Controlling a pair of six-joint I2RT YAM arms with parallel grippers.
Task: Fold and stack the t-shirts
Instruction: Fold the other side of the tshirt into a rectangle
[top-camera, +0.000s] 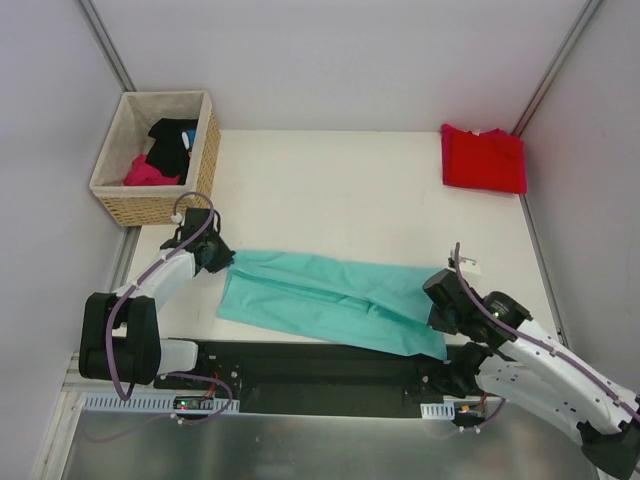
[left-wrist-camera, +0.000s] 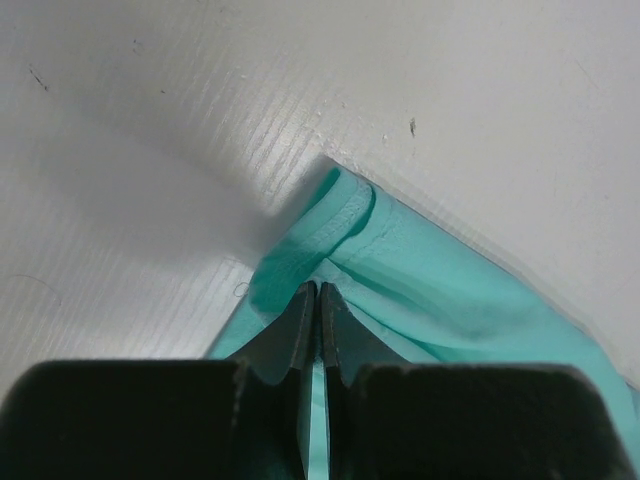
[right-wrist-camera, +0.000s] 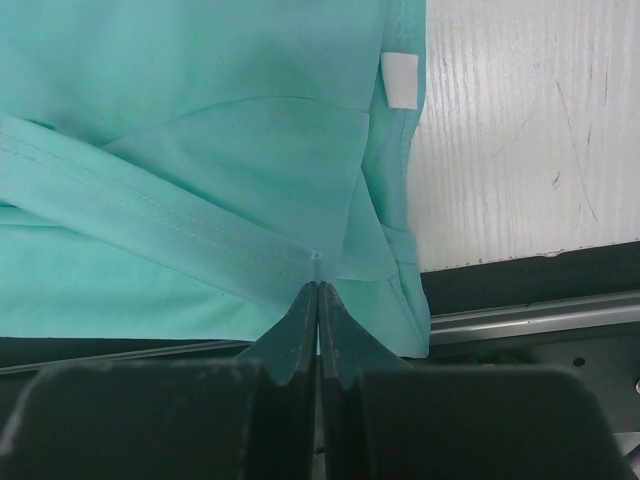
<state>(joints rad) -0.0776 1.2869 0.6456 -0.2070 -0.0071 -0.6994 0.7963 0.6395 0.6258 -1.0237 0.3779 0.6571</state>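
Mid-fold on the teal shirt (top-camera: 330, 295), a long band along the near edge of the table (top-camera: 330, 190); left gripper (left-wrist-camera: 318, 295) clenched on its left hem, right gripper (right-wrist-camera: 318, 290) clenched on a seam at its right end. Next move probably needs both ends let go. Red shirt (top-camera: 484, 158) lies folded, far right corner. Wicker basket (top-camera: 150, 205) far left holds black garment (top-camera: 172, 140) and pink garment (top-camera: 145, 172)
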